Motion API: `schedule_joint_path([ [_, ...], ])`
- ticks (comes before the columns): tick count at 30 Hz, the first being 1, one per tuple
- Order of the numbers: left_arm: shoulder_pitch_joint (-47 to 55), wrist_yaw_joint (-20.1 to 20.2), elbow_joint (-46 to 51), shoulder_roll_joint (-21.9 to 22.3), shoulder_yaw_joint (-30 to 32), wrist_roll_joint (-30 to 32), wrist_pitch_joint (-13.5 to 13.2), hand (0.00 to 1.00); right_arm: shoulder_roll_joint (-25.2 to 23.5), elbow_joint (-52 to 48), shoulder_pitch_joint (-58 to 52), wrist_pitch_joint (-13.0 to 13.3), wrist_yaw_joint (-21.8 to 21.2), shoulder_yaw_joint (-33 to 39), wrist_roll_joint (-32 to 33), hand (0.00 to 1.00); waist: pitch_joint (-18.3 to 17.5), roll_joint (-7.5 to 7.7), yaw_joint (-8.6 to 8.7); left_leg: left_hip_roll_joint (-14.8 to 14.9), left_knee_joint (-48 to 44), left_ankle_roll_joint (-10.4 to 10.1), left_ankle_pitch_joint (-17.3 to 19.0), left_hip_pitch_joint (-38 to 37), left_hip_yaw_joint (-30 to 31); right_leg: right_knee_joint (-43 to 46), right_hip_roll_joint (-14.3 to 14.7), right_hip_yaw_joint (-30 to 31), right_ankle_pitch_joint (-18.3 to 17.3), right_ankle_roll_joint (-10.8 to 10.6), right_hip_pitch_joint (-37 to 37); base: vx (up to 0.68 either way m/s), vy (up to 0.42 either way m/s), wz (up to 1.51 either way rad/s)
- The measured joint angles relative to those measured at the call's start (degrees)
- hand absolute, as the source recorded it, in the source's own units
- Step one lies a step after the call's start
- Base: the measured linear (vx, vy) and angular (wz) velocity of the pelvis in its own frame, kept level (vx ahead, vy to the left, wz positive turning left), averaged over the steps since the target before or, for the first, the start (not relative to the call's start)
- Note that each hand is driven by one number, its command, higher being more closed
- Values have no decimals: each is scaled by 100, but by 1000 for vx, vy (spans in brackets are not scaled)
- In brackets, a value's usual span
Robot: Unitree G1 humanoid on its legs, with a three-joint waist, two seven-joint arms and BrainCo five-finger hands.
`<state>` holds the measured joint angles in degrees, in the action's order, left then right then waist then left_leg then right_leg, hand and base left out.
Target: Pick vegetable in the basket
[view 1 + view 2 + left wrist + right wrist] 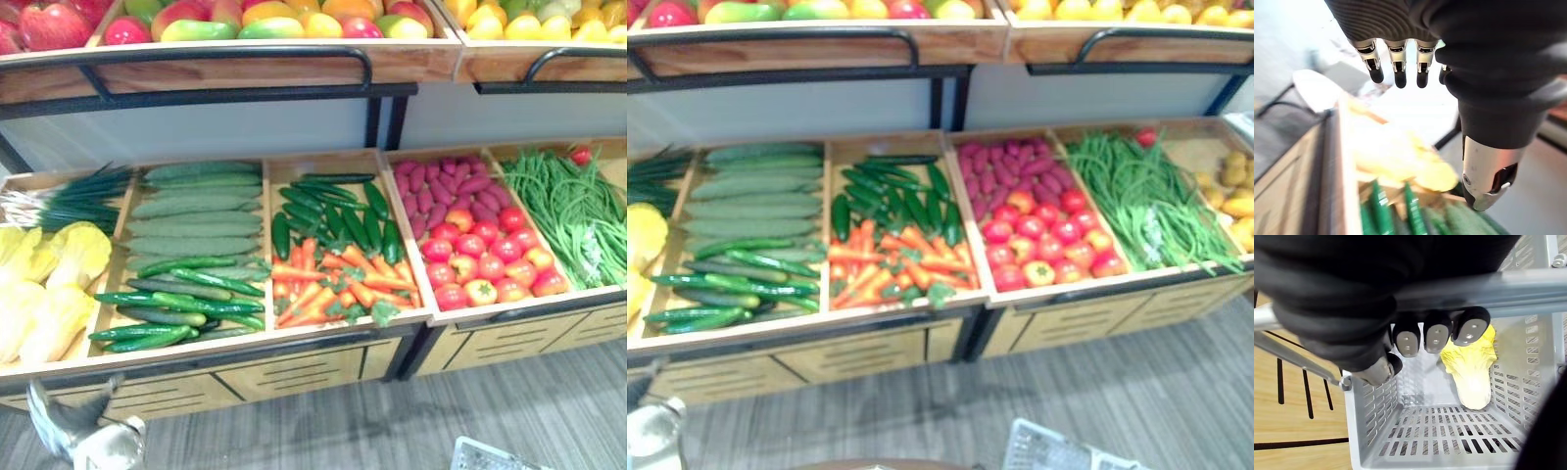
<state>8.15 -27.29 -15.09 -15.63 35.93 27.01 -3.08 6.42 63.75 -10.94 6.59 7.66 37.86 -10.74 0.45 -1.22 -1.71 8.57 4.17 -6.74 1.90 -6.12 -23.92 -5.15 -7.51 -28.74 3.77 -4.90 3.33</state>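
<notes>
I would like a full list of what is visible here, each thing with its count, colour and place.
cabbages: several, yellow, leftmost bin of the lower shelf
green onions: one bunch, green and white, behind the cabbages
gourds: several, pale green, back of second bin
cucumbers: many, dark green, front of second bin, back of third
carrots: many, orange, front of third bin
sweet potatoes: many, purple, back of fourth bin
tomatoes: many, red, front of fourth bin
green beans: a heap, green, fifth bin
potatoes: several, yellow-brown, rightmost bin
fruit: many, red, green, yellow, upper shelf
basket: one, grey, hanging from the right hand
cabbage in the basket: one, yellow
left hand: open, near the cabbages
right hand: curled round the basket's handle
</notes>
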Motion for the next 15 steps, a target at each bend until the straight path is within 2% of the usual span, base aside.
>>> schedule_joint_path([
  [2,19,51,284,-465,-679,696,-20,0,112,-47,27,0,-24,0,0,100,-1,-153,13,-34,73,40,-26,-14,-2,18,-39,3,3,-4,-22,-50,20,3],
  [3,19,86,388,-592,-813,825,-51,0,141,-47,42,-2,-37,1,-2,100,3,-166,16,-37,78,42,-28,-12,-8,17,-39,13,4,-7,-34,-39,9,-7],
  [5,19,192,670,-1207,-1375,1187,-254,0,236,-91,94,-2,-66,-5,-47,100,21,-225,39,-30,82,40,-24,-3,-109,20,-24,127,6,-8,-113,-25,-6,-20],
  [7,22,338,677,-1606,-1837,1374,-454,0,315,-207,122,0,-71,-7,-49,100,49,-262,95,-33,103,35,-20,10,-233,21,-9,268,9,-10,-225,-21,-14,-32],
  [9,-17,618,554,-2034,-2501,1633,-780,0,459,-275,199,14,-74,-8,-48,100,93,-377,281,-38,114,23,-8,7,-387,30,7,438,22,-24,-335,1,-11,-40],
  [11,-147,784,366,-2275,-2915,1702,-958,0,510,-298,213,33,-75,-18,-46,100,133,-430,355,-42,116,11,2,-2,-436,33,23,501,22,-25,-371,19,-10,-30],
  [13,-513,1036,-136,-2733,-3690,1717,-1211,0,531,-445,266,49,-78,-80,-48,100,224,-532,479,-40,116,-1,9,-5,-631,49,40,714,36,-6,-504,21,-13,-45],
  [14,-614,1111,-263,-2826,-3840,1714,-1282,0,540,-462,291,68,-78,-122,-46,100,279,-534,504,-38,116,-2,9,-12,-710,56,52,763,41,0,-532,2,-30,-49],
  [15,-818,1271,-514,-2970,-4103,1712,-1398,0,565,-488,347,125,-85,-263,-46,100,396,-549,615,-36,115,-2,9,-4,-850,90,93,915,42,3,-645,-8,-36,-43],
])
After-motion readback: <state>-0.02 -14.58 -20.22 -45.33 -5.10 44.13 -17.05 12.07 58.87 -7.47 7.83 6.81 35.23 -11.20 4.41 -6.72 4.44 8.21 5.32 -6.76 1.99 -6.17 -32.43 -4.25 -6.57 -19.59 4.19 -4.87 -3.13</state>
